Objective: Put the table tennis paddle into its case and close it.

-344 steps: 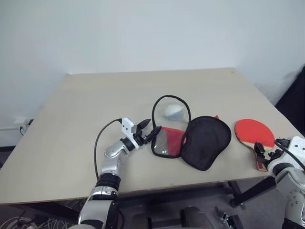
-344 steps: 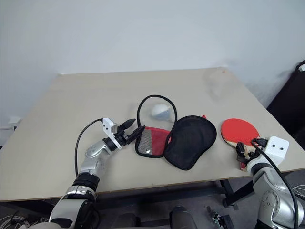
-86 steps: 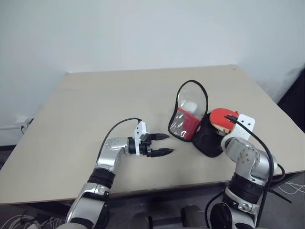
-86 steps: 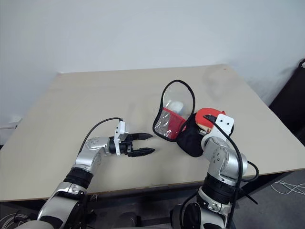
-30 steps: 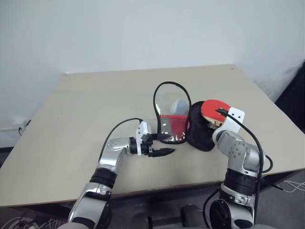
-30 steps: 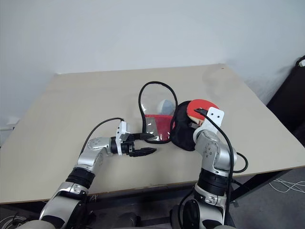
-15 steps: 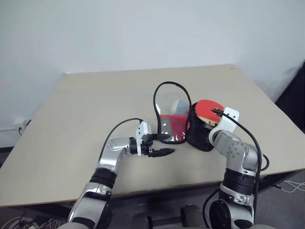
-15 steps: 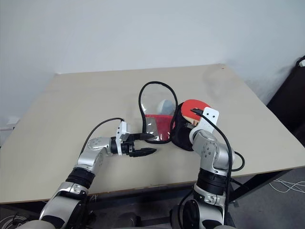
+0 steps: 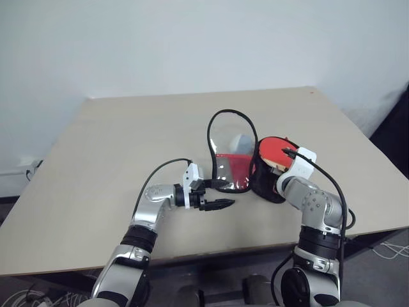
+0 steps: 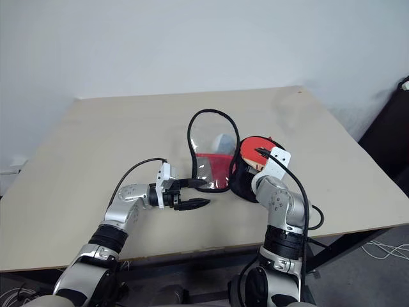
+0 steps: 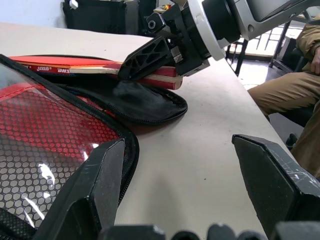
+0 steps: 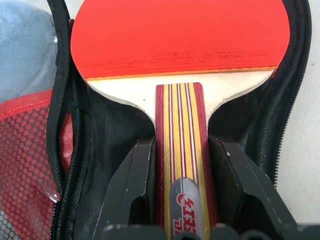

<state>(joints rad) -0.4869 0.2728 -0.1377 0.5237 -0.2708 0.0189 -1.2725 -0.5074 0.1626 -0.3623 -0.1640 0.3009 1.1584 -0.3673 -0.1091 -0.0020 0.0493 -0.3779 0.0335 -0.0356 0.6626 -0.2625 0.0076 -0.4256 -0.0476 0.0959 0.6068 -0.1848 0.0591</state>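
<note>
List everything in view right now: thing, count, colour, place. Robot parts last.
table: 1, light beige, under everything.
case: 1, black with red mesh panel and clear window, mid-table, unzipped; clear flap standing up, black half lying flat to its right.
table tennis paddle: 1, red face, light wood handle with red stripes, held over the black half of the case.
grey-white lump: 1, behind the clear flap.
person's leg: 1, tan trousers, seated past the table edge in the left wrist view.
left end effector: 1, black fingers, open, at the case's near-left rim, not gripping it.
right end effector: 1, black fingers, shut on the paddle handle.
</note>
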